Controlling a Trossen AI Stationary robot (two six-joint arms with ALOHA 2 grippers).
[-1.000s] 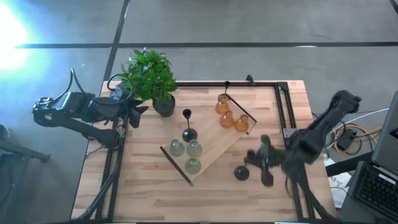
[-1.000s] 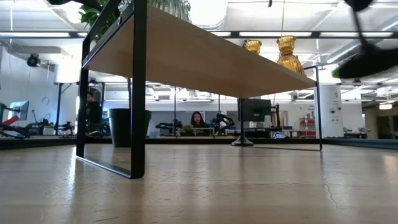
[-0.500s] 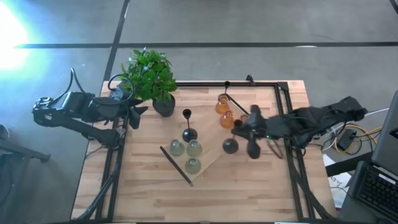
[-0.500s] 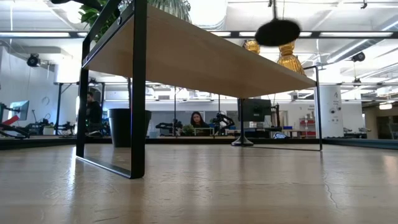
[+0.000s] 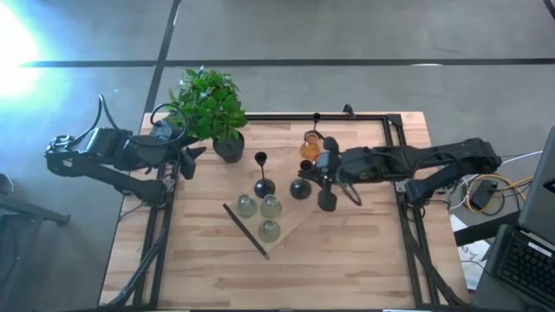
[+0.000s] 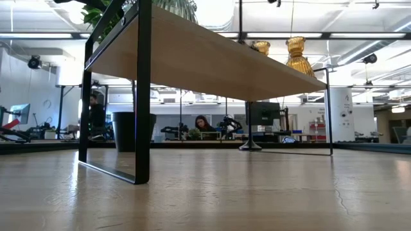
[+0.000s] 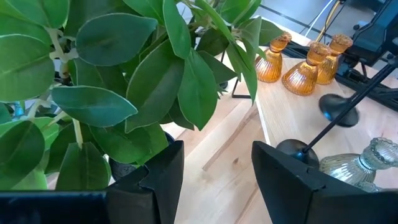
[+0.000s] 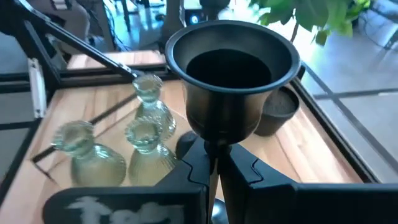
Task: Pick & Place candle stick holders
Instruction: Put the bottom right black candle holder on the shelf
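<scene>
Right gripper (image 5: 323,173) clamped on the thin stem of a black candle stick holder (image 8: 231,81), held over the raised wooden shelf (image 5: 290,227) near the worktop (image 5: 364,260) middle. Seen from the right wrist, cup of the held holder just above the closed fingers (image 8: 205,168), stem running down between them, long axis apparently upright or nearly so. From above, round base (image 5: 300,189) of the held piece hanging just on the left-arm side of the gripper, close beside the black holder already standing (image 5: 264,184) on the shelf. Pale green-grey glass holders (image 5: 260,212) grouped just past that, amber holders (image 5: 310,147) behind the arm and partly hidden by it. Judged from this: placing still to come, with the free spot lying between the standing black holder and the amber group, so a straight drop along the stem axis likely enough, provided the base clears its neighbour. Left gripper (image 7: 214,168) parked at the worktop's edge by the potted plant (image 5: 208,104), fingers apart, holding nothing; right arm clearly the nearer one for this move.
</scene>
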